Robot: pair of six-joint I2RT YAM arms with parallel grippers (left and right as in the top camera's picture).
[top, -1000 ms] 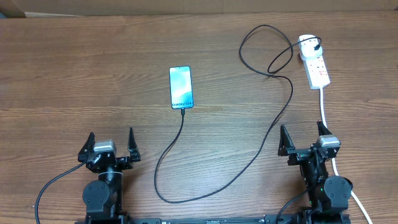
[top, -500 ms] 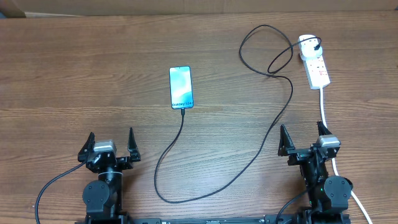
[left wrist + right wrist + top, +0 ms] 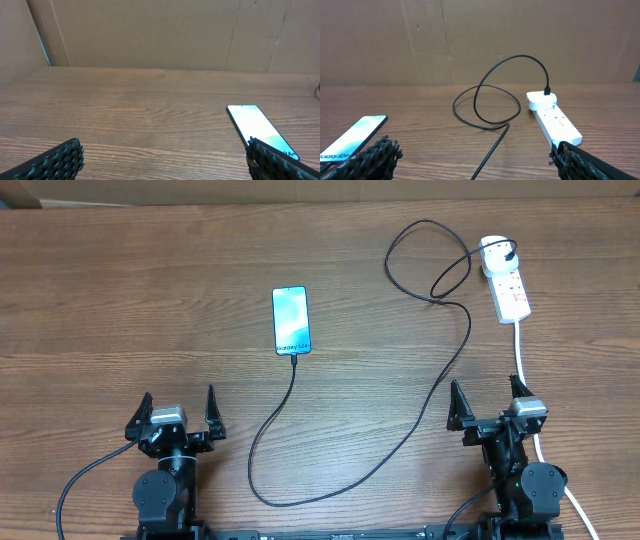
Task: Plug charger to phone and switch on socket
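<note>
The phone (image 3: 291, 320) lies flat mid-table, teal screen up; it also shows in the left wrist view (image 3: 255, 125) and the right wrist view (image 3: 355, 132). The black charger cable (image 3: 440, 385) runs from the phone's near end, loops across the table and ends in a white adapter (image 3: 495, 251) seated in the white socket strip (image 3: 510, 290), seen too in the right wrist view (image 3: 555, 120). My left gripper (image 3: 178, 412) is open and empty near the front left. My right gripper (image 3: 490, 402) is open and empty near the front right, beside the thick white cord (image 3: 525, 365).
A cardboard wall (image 3: 160, 30) stands along the table's far edge. The cable's loop (image 3: 495, 100) lies between the phone and the socket. The white cord runs past the right arm's base off the front edge.
</note>
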